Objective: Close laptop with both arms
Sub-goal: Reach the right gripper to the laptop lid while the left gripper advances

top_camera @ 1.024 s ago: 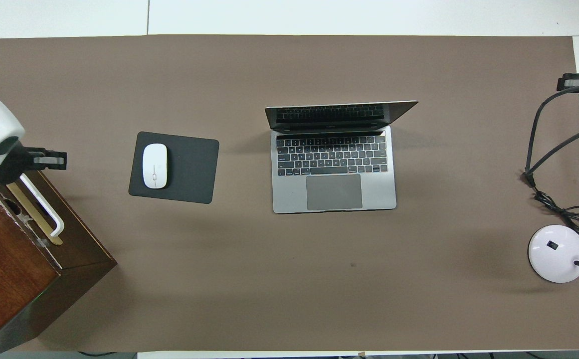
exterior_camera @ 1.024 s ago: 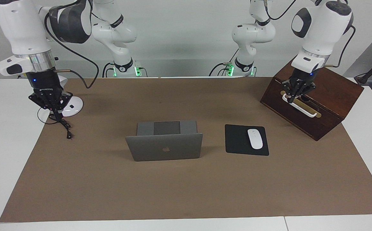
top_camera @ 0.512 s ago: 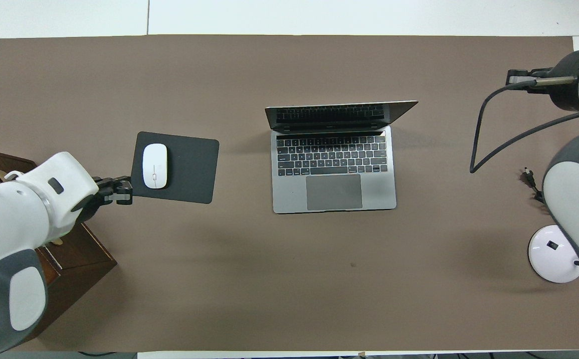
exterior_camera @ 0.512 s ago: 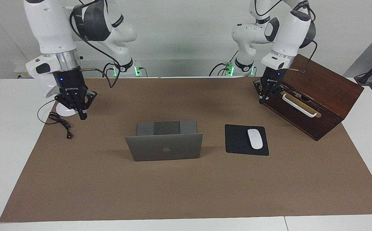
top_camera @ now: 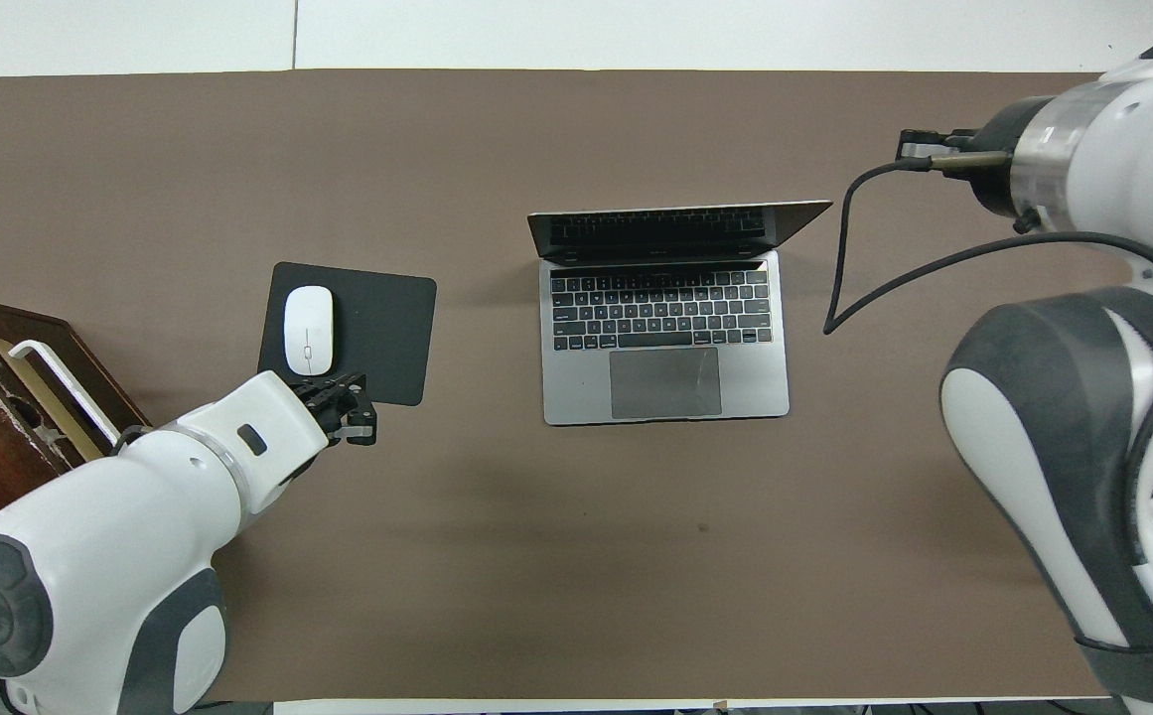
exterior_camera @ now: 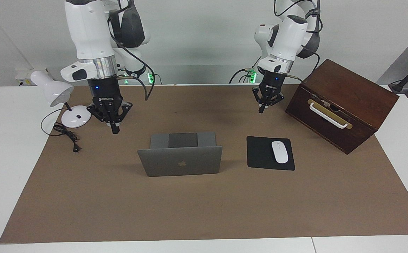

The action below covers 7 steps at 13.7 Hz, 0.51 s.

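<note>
An open laptop sits at the centre of the frame on a brown mat covering the counter, lid raised. The right gripper hangs at centre left, over the mat near a white lamp, jaws clenched, empty. The left gripper hangs at upper right, over the mat between a mouse pad and a wooden box, jaws clenched, empty.

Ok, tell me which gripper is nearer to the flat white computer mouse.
Left. The left gripper hangs by the black square mouse pad holding the white mouse; the right gripper hangs between the silver-grey laptop and the base of the white desk lamp.
</note>
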Each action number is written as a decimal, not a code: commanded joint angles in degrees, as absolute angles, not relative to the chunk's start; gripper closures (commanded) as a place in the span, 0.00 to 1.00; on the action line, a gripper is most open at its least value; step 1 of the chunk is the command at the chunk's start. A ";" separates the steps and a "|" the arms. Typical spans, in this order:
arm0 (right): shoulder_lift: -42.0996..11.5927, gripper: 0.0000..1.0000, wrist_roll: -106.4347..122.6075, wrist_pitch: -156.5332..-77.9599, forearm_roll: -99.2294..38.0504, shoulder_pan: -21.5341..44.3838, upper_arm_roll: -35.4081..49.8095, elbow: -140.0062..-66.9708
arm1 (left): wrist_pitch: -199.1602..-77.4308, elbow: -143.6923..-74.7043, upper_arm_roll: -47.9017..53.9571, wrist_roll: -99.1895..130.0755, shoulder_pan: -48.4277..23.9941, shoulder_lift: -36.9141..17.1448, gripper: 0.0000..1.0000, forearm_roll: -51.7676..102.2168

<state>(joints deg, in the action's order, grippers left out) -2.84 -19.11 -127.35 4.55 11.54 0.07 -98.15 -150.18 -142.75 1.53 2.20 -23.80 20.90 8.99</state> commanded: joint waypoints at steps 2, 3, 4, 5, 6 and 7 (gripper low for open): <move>-4.65 1.00 -29.68 -130.77 10.53 16.68 -0.09 -98.35 | -163.35 -149.05 0.79 2.37 -28.64 20.49 1.00 9.49; -5.18 1.00 -31.45 -131.65 11.33 17.57 -0.09 -98.35 | -166.52 -149.50 0.70 2.37 -30.04 19.00 1.00 9.49; -5.45 1.00 -32.16 -132.01 11.51 18.27 -0.09 -98.35 | -169.34 -149.85 0.70 2.29 -31.28 17.33 1.00 9.49; -5.88 1.00 -32.25 -132.19 11.77 19.15 -0.09 -98.18 | -172.58 -150.11 0.79 2.29 -32.42 15.40 1.00 9.49; -6.24 1.00 -32.69 -132.62 12.82 19.94 -0.09 -98.09 | -175.84 -150.38 0.79 2.37 -33.74 13.29 1.00 9.49; -7.02 1.00 -32.70 -133.85 14.22 20.13 -0.09 -98.17 | -178.91 -150.64 0.70 2.37 -34.79 11.10 1.00 9.49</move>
<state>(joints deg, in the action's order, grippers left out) -5.99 -31.07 -131.72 11.40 19.54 0.15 -98.15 -172.62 -150.00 1.53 2.22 -32.12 15.15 8.99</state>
